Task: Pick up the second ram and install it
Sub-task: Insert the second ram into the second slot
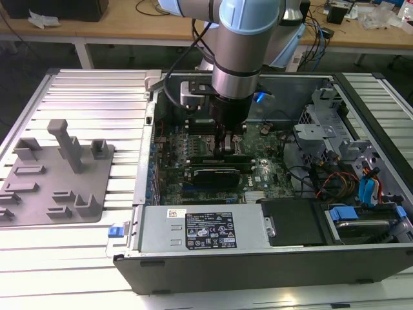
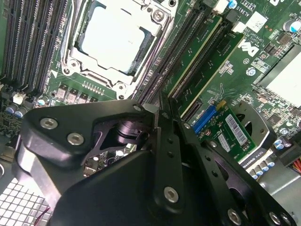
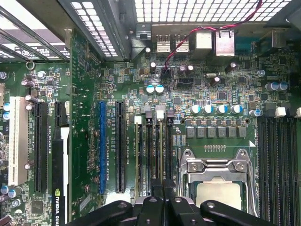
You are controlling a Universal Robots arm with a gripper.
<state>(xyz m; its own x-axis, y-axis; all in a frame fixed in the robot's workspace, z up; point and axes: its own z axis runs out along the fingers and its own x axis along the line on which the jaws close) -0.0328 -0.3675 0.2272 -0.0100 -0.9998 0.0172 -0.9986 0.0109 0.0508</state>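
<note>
In the second wrist view two long green sticks stand in black memory slots, with an empty one between them, beside the CPU socket (image 2: 115,40). The stick nearer the socket is the second ram (image 2: 197,54), and the other stick (image 2: 214,70) sits just beyond it. My gripper (image 2: 162,101) is at about the middle of the second ram, fingers drawn together on it. In the first wrist view the gripper (image 3: 162,186) hangs over the row of memory slots (image 3: 153,150) next to the socket (image 3: 216,188). In the exterior view the gripper (image 1: 227,147) reaches down inside the open computer case onto the motherboard (image 1: 264,171).
A black graphics card (image 1: 216,174) lies just in front of the gripper. The power supply (image 1: 203,226) runs along the case's front, and a drive cage (image 1: 329,135) with cables stands at the exterior view's right. A grey fixture plate (image 1: 55,177) lies on the table at the exterior view's left.
</note>
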